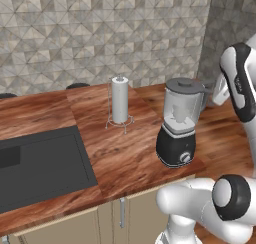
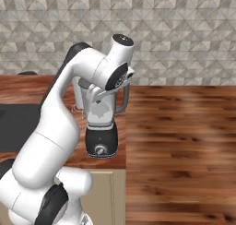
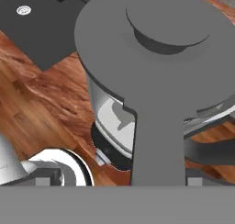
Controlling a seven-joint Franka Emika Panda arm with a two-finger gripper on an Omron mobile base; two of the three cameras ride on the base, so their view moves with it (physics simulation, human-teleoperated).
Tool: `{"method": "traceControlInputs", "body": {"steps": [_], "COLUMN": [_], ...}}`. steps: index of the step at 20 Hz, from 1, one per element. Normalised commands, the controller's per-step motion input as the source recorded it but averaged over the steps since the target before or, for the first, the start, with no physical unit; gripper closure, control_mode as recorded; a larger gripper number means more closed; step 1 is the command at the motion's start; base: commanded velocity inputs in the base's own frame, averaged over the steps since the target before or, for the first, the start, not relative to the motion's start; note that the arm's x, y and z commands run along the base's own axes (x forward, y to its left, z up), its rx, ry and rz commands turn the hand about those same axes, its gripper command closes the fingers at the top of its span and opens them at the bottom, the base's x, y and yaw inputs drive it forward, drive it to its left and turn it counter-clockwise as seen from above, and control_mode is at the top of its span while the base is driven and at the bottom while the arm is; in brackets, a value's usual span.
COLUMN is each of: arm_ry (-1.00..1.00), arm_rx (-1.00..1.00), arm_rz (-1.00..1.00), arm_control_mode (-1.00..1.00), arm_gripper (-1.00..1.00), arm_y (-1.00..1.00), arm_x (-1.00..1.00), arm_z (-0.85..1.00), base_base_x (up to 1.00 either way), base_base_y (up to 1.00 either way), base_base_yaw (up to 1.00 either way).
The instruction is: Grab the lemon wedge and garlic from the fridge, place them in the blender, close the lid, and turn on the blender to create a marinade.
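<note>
The blender [image 1: 177,123] stands at the counter's right end, with its black base and silver knob [image 2: 99,150] facing me. The dark-grey lid [image 1: 185,84] sits on the clear jar [image 3: 114,117]. In the hand view the lid [image 3: 156,48] is very close, its side tab pointing down between my fingertips. My gripper [image 3: 120,182] hovers just above the jar's rim on the tab side. It is open, with the fingertips [image 3: 48,181] wide apart and nothing clamped. The lemon wedge and garlic are hidden, and the fridge is out of view.
A white paper-towel roll [image 1: 119,100] on a wire stand is left of the blender. A dark sink [image 1: 40,163] is set into the wooden counter [image 1: 125,158] further left. Wooden floor [image 2: 179,150] lies beyond the counter's right edge.
</note>
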Motion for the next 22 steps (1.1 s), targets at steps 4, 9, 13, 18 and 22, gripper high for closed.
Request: {"method": "traceControlInputs", "body": {"steps": [4, 9, 13, 18, 22], "arm_ry": [-0.17, -0.11, -0.08, -0.09, -0.08], "arm_rx": [0.0, 0.0, 0.02, 0.04, 0.02], "arm_rz": [0.0, 0.0, 0.0, -0.01, 0.0], "arm_control_mode": [-1.0, -1.0, -1.0, -1.0, -1.0], "arm_gripper": [-1.0, -1.0, -1.0, -1.0, -1.0], "arm_y": [-0.21, -0.35, -0.64, -0.75, -0.47], "arm_x": [-0.32, -0.31, -0.25, -0.1, -0.09], "arm_z": [-0.11, -0.08, -0.04, -0.11, -0.13], "base_base_x": [0.0, 0.0, 0.0, 0.0, 0.0], "base_base_y": [0.0, 0.0, 0.0, 0.0, 0.0], "base_base_yaw": [0.0, 0.0, 0.0, 0.0, 0.0]}}
